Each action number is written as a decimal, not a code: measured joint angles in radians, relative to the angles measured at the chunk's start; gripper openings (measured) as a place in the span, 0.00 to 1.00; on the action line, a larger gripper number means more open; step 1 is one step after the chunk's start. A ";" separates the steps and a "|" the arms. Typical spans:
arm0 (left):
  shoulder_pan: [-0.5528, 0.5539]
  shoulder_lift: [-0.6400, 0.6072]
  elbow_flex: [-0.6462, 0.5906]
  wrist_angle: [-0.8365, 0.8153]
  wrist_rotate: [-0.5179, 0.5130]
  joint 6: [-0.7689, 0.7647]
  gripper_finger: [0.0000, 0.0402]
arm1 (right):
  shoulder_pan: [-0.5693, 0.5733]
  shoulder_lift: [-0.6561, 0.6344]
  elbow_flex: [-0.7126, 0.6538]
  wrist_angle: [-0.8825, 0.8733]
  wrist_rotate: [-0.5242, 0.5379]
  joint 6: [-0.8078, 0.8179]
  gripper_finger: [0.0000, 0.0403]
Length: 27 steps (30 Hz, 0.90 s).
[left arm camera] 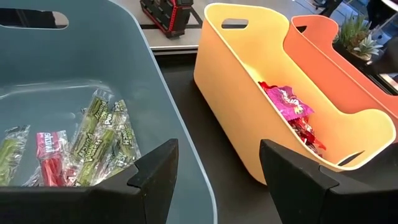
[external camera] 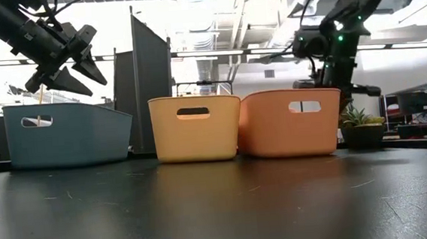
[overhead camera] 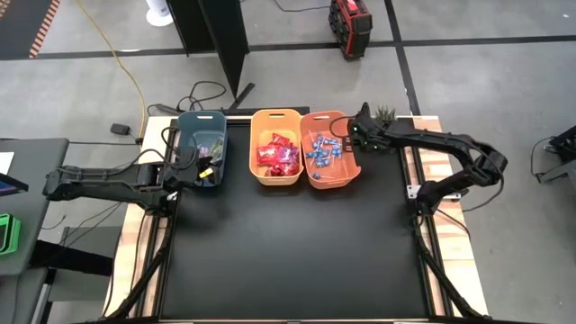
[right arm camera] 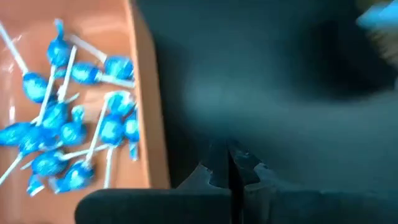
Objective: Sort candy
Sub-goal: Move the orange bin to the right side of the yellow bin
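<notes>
Three bins stand in a row at the table's far edge. The blue bin (overhead camera: 200, 144) holds green-pink stick packets (left arm camera: 93, 146). The yellow bin (overhead camera: 277, 148) holds red and magenta packets (left arm camera: 289, 106). The orange bin (overhead camera: 328, 151) holds blue lollipops (right arm camera: 68, 118) on white sticks. My left gripper (left arm camera: 217, 174) hangs open above the blue bin's right wall, with nothing between its fingers. My right gripper (right arm camera: 230, 168) is shut and holds nothing. It points down over the black table just right of the orange bin's right wall (right arm camera: 146, 93).
A small potted plant (overhead camera: 384, 112) stands at the far right, just behind my right gripper. The black table mat (overhead camera: 288, 252) stretches bare from the bins to the near edge. A dark upright panel (external camera: 143, 87) stands behind the bins.
</notes>
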 joint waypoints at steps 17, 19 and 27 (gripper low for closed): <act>0.000 0.000 0.000 0.048 -0.009 0.045 0.55 | 0.074 0.026 -0.110 0.284 -0.113 0.195 0.00; 0.000 0.000 0.000 0.048 -0.009 0.045 0.55 | 0.087 0.055 -0.111 0.317 -0.127 0.199 0.00; 0.000 0.000 0.000 0.048 0.000 0.041 0.55 | 0.131 0.183 -0.110 0.534 -0.137 0.265 0.00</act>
